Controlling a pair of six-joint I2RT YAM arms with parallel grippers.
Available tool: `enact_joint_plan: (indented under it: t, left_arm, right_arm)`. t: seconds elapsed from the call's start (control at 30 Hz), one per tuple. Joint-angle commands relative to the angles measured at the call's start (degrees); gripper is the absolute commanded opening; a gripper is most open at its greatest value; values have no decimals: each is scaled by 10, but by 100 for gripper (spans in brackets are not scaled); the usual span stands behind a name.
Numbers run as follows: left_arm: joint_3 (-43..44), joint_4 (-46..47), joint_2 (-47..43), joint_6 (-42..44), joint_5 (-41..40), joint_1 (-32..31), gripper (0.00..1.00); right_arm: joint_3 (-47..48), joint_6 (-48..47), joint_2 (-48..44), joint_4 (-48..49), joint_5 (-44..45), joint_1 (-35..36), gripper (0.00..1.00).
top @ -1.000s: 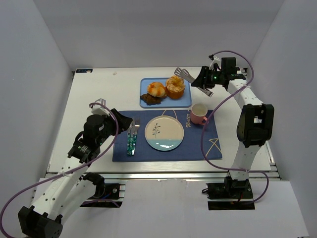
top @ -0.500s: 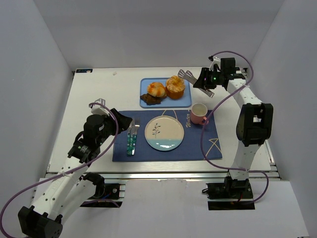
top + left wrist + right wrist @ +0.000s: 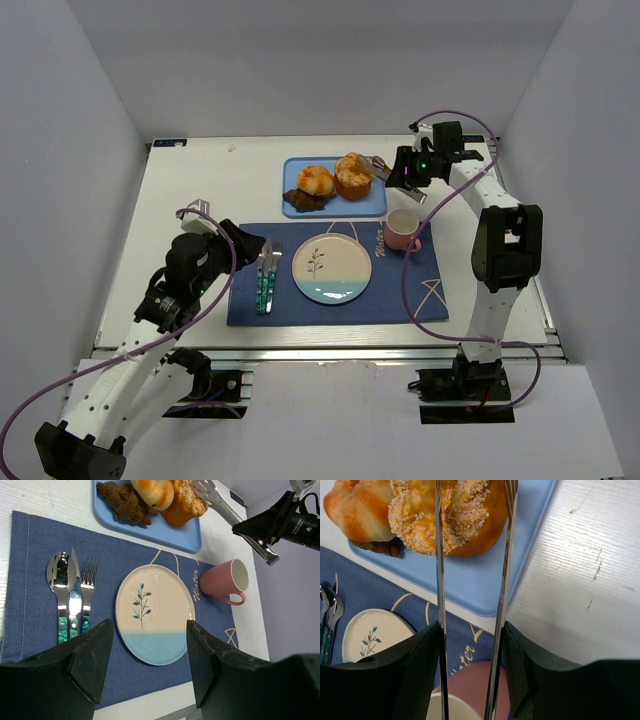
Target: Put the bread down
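Note:
Three breads lie on the blue tray [image 3: 376, 206]: a sugar-crusted bun [image 3: 353, 174], a glazed round bun [image 3: 316, 180] and a dark piece [image 3: 300, 200]. My right gripper [image 3: 408, 170] is shut on metal tongs [image 3: 379, 165], one tong arm pressed against each finger [image 3: 527, 680]. In the right wrist view the spread tong arms [image 3: 439, 580] straddle the sugar-crusted bun [image 3: 465, 520]. The white and blue plate [image 3: 331, 268] sits bare on the navy placemat [image 3: 400, 295]. My left gripper [image 3: 150, 665] hovers open above the placemat's left edge, with nothing between its fingers.
A pink cup [image 3: 402, 229] stands on the placemat's right corner, just below the tongs. A spoon, knife and fork [image 3: 266, 275] lie left of the plate. White walls close in the table on three sides.
My right gripper has lowered the tongs over the sugar-crusted bun, and the tong arms have spread a little. The left arm has barely moved.

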Motion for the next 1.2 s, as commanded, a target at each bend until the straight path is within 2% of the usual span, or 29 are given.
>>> enact_joint_plan:
  t: [0.0,0.13,0.23,0.37,0.47,0.63,0.9,1.1,1.17]
  left_arm:
    - [4,-2,-7,-1,-9,1,70]
    - [6,-3,-7,-1,-9,1,70]
    - [4,-1,-9,-1,-9,1,70]
    - [6,-2,-8,-1,-9,1,70]
    - [11,-5,-8,-1,-11,1,70]
    - [17,-9,-8,0,-12,1,69]
    - [28,-7,-3,3,-12,1,70]
    - [34,-11,-6,7,-19,1,70]
    - [34,-13,-9,9,-22,1,70]
  right_arm:
    - [24,-12,-9,-6,13,-1,56]
    - [21,-11,-11,-12,8,-1,53]
    - [20,-3,-13,-11,1,-1,46]
    - [21,24,-18,3,-21,-1,23]
    - [32,39,-23,15,-25,-1,13]
    - [60,76,-32,46,-34,-15,10]
    - [76,106,-67,66,-101,-31,9]
    - [-10,45,-151,11,-224,-28,8]
    - [-38,-16,-177,-33,-248,-19,7]
